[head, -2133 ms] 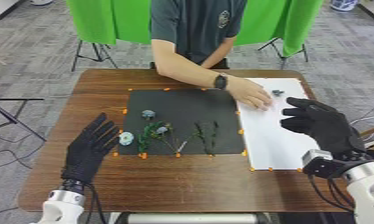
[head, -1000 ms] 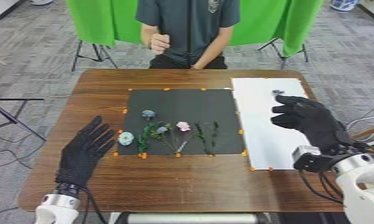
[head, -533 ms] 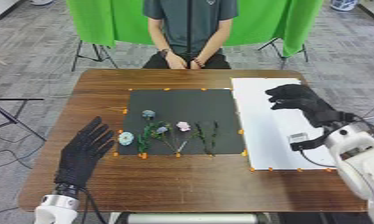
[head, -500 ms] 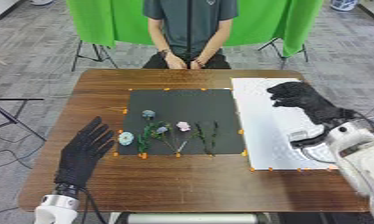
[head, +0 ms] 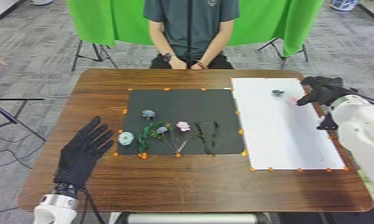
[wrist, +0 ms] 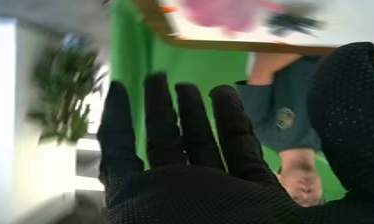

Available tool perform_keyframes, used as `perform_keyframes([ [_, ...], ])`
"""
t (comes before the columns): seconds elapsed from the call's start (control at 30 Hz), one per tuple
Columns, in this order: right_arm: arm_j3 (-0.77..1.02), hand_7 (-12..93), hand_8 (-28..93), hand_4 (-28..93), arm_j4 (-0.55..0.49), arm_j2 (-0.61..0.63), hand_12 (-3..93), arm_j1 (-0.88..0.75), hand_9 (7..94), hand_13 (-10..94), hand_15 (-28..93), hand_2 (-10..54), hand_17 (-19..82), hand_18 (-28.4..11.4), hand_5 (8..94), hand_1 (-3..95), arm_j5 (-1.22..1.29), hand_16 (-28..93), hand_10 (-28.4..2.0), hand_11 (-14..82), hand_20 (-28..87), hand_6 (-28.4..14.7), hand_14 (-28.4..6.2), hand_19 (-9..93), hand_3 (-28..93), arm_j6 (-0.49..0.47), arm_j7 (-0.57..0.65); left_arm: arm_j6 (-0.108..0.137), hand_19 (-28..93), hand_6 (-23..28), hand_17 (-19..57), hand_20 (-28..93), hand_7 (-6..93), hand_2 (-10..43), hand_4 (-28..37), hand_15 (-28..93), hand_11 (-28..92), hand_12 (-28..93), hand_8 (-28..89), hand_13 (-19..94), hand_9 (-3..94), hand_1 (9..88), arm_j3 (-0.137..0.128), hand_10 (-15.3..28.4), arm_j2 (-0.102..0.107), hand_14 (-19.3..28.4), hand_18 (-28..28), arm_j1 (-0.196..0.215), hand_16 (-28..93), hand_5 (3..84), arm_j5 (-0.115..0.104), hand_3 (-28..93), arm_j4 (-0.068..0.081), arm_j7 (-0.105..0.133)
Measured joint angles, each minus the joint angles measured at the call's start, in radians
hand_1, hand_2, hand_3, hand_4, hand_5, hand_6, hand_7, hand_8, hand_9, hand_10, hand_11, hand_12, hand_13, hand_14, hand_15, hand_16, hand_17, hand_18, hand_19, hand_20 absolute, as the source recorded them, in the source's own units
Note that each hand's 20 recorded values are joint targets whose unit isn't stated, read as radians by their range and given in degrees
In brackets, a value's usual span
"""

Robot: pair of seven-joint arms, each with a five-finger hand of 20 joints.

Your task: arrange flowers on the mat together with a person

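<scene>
1 table (head: 166, 187) lay below | 1 white mat (head: 286, 135) right, 1 black mat (head: 188, 100) left | right wrist view caught 1 leafy plant (wrist: 63, 82) | 2 hands: left hand (head: 81, 155) wide, near left; right hand (head: 324, 91) wide, far right | head view: black mat held 1 pale bloom (head: 126, 138), 1 pink bloom (head: 183, 126), 2 blue-grey blooms (head: 148, 114) | white mat's far end held 1 pink flower (wrist: 221, 14), 1 dark flower (wrist: 292, 21)

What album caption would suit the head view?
Flowers on the black mat, a robot's open left hand beside it, its right hand by the white sheet, where more lie.
</scene>
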Motion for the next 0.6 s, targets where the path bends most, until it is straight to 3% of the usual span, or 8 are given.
perform_keyframes([
  [0.1,-0.069,43,-19,-28,0.073,-0.006,24.5,0.034,46.4,49,59,-9.5,15,-17.8,37.1,32.0,-0.136,15,-10.4,43.3,33,-2.2,-6.8,64,81,0.156,0.008,0.000,43,3.3,-9.9,9,19.5,-2.0,-26.1,21,18,17,-10,23,26.3,27.1,0.003,11.2,0.002,13.1,21.2,0.000,3,29.5,0.000,69,0.000,-0.001],
  [0.23,-0.121,47,-21,-28,0.121,-0.014,25.8,0.066,53.4,55,63,-9.5,17,-17.5,43.3,35.3,-0.249,16,-9.8,47.9,35,-0.3,-6.5,67,79,0.248,0.018,0.000,43,3.2,-9.9,9,19.6,-2.0,-26.1,21,18,17,-10,23,26.2,27.0,0.007,11.1,0.005,13.1,21.2,0.000,3,29.5,0.000,69,0.001,-0.001],
  [0.33,-0.134,48,-21,-28,0.122,-0.022,26.0,0.077,54.0,55,63,-9.5,17,-17.6,44.4,35.9,-0.251,16,-9.7,47.9,35,0.2,-6.8,67,78,0.234,0.021,0.000,43,3.2,-9.9,9,19.6,-2.0,-26.1,21,18,17,-10,23,26.3,27.0,0.008,11.2,0.006,13.1,21.2,-0.001,3,29.5,0.000,69,0.002,-0.001],
  [0.5,-0.094,48,-21,-28,0.106,-0.045,26.1,0.069,54.7,55,62,-9.5,16,-17.7,46.0,35.4,-0.248,17,-9.6,47.2,36,1.0,-6.6,66,78,0.081,0.014,0.000,43,3.3,-9.9,9,19.6,-1.9,-26.1,21,18,17,-10,23,26.3,27.0,0.008,11.2,0.006,13.2,21.2,-0.001,3,29.6,0.000,69,0.002,-0.001],
  [0.6,-0.085,48,-22,-28,0.104,-0.048,26.2,0.060,55.0,55,62,-9.5,16,-17.7,46.4,35.3,-0.249,17,-9.3,47.0,36,1.2,-6.7,66,78,0.041,0.010,-0.001,43,3.3,-9.9,9,19.5,-1.9,-26.1,21,18,17,-10,23,26.3,27.0,0.005,11.2,0.005,13.2,21.2,-0.002,3,29.6,0.001,69,0.002,-0.006],
])
